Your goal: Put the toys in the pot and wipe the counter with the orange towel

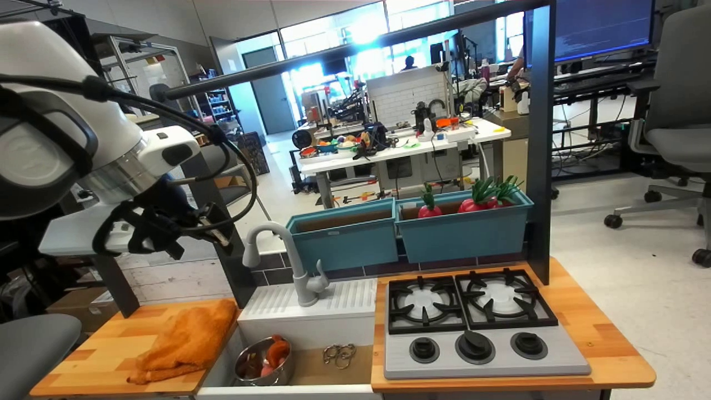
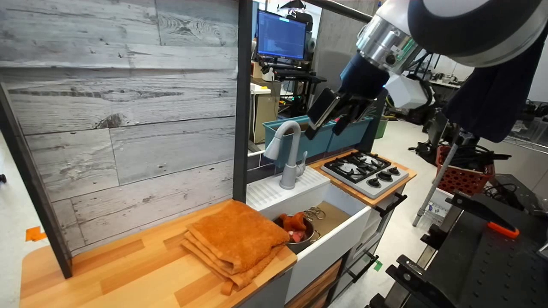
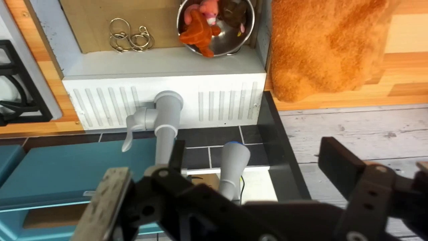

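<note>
Counter (image 1: 100, 347) grained wood; towel (image 1: 191, 339) on it, 9 o'clock from sink (image 1: 339, 329) in an exterior view, stove (image 1: 484, 325) at 3; desk (image 1: 483, 133), chair (image 1: 686, 89) beyond; pot (image 3: 232, 38) in sink; toys (image 3: 199, 31) in pot: orange at 8, pink at 10, brown at 2 in wrist view; rings (image 3: 122, 35) outside pot at 9; claw (image 3: 255, 155) high, jaws wide apart; radishes (image 1: 472, 205) in planter (image 1: 466, 236) behind.

Counter (image 2: 141, 273), one: light-brown wood, visible grain, in two sections flanking a white sink (image 2: 332, 252). On one section I count one orange towel (image 2: 239, 233), folded in layers, just beside the sink. On the other, one grey stove top (image 1: 444, 364) with two black grates (image 1: 462, 305) and three black knobs (image 1: 475, 345). On the sink's brown floor (image 3: 160, 20) I list one silver pot (image 3: 230, 37) and several metal rings (image 3: 131, 37).
</note>
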Robot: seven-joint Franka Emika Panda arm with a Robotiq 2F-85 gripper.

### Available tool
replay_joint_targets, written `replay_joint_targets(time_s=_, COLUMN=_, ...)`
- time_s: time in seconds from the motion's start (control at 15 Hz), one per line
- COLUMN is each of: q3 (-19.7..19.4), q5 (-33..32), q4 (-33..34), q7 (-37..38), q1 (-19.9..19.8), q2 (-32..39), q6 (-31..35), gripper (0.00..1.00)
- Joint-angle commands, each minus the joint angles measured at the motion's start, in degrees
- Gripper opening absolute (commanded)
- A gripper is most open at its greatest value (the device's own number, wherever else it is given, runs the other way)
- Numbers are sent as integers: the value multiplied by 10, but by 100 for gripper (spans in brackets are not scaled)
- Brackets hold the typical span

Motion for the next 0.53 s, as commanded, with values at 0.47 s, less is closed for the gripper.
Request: replay_joint_targets(time_s=0.47, q3=-93, q5=1, q4=196, q7=63, q1=221, q2=219, q6=-22, gripper=100)
